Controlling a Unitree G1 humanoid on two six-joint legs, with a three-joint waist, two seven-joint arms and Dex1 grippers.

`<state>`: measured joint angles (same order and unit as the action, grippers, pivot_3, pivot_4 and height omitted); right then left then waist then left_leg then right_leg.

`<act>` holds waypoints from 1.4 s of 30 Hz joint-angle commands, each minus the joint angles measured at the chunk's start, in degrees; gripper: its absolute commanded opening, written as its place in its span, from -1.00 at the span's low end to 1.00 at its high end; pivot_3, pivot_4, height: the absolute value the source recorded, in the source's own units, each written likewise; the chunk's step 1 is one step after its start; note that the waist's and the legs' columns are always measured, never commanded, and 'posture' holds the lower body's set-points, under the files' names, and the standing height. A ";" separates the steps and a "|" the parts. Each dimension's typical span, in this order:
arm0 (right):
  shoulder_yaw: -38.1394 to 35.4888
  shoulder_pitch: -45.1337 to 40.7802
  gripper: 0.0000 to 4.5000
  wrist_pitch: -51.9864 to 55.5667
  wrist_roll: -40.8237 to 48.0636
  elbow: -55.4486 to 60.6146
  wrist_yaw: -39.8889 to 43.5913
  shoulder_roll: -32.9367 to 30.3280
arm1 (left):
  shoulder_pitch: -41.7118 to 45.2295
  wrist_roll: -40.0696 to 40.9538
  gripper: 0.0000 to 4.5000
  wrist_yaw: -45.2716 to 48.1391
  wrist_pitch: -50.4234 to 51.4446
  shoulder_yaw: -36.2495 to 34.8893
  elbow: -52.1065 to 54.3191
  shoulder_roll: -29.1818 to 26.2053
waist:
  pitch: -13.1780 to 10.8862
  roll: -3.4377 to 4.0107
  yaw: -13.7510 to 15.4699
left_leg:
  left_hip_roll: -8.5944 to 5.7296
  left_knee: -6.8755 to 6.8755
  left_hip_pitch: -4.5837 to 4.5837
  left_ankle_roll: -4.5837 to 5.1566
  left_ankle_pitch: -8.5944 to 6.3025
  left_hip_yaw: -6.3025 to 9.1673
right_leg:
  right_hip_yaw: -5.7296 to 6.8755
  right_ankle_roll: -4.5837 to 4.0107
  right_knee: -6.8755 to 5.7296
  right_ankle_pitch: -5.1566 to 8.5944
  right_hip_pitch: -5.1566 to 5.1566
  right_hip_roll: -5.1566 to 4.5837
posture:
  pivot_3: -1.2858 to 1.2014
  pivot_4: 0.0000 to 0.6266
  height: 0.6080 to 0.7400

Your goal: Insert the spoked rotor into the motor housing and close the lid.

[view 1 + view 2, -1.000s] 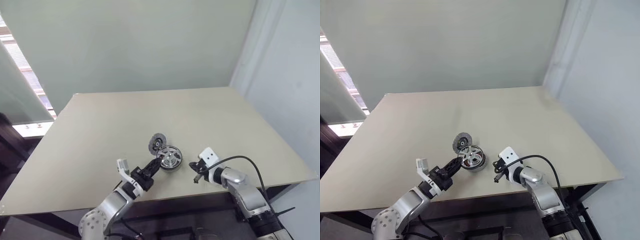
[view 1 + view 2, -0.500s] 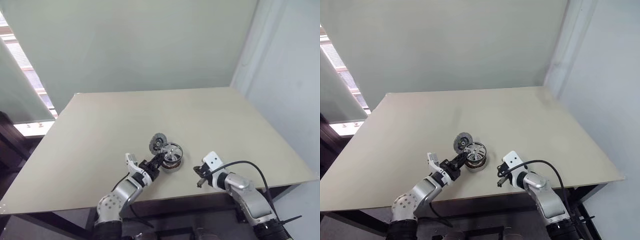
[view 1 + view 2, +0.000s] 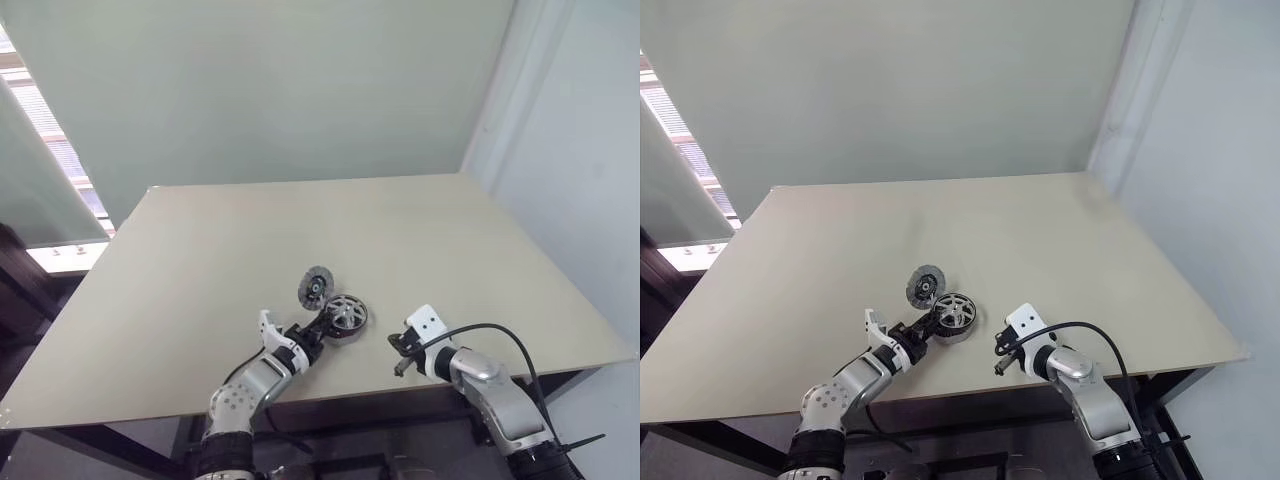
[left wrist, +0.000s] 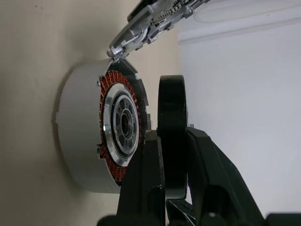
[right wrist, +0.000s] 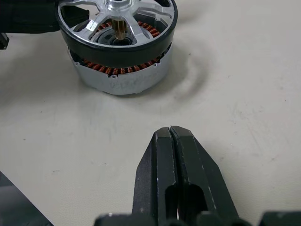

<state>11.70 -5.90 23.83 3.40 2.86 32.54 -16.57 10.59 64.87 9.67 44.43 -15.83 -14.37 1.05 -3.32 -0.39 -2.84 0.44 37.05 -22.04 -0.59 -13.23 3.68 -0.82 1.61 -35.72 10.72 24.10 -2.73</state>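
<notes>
My left gripper (image 3: 318, 333) is shut on the dark rim of the spoked rotor (image 3: 347, 313), whose silver spokes face up. The rotor (image 5: 117, 21) sits low over the motor housing (image 5: 123, 77), whose copper windings show in the narrow gap under the rim. In the left wrist view the fingers (image 4: 146, 174) pinch the rim beside the housing (image 4: 117, 127). The grey lid (image 3: 317, 285) rests just behind the housing, tilted against it (image 4: 155, 21). My right gripper (image 3: 400, 364) is shut and holds nothing, a short way to the right of the housing on the table.
The beige table (image 3: 420, 250) stretches far behind and to both sides. Its front edge runs just below both grippers. A wall stands at the back and a window at the far left.
The left gripper has carried the rotor to the right, so it now sits close over the housing. The right gripper has moved a little back and to the right.
</notes>
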 commanded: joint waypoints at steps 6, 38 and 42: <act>-0.87 -0.23 -1.00 -0.40 1.16 2.55 -0.41 0.36 | 2.75 -2.97 -0.88 1.09 -0.17 -1.63 -1.31 0.43 | 0.00 -0.01 0.00 | 0.00 0.00 0.00 0.00 0.00 0.00 | 0.00 0.00 0.00 0.00 -0.01 0.00 | 0.03 -1.00 1.00; -1.12 -0.57 -1.00 -1.14 1.50 1.06 -1.95 0.82 | 0.53 -4.21 0.99 -7.53 6.94 -1.29 20.88 -1.63 | -0.04 -0.10 0.01 | 0.00 -0.08 0.39 -0.03 -0.03 0.10 | 0.04 0.01 0.05 0.00 -0.40 -0.01 | 0.03 -1.00 1.00; -0.97 -1.05 -1.00 -1.35 1.61 0.53 -1.93 0.99 | -0.05 -4.91 0.99 -8.59 7.87 -0.09 26.99 -3.35 | -0.05 -0.12 -0.01 | -0.01 -0.08 0.39 -0.04 -0.03 0.09 | 0.03 0.01 0.07 0.01 -0.41 -0.02 | 0.03 -1.00 1.00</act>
<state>11.65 -5.85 23.76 4.36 2.44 30.81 -15.61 10.18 59.48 1.27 51.99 -16.57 9.14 -1.75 -3.37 -0.51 -2.84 0.43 36.97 -21.64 -0.64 -13.27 3.77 -0.79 1.62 -35.65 10.72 23.69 -2.75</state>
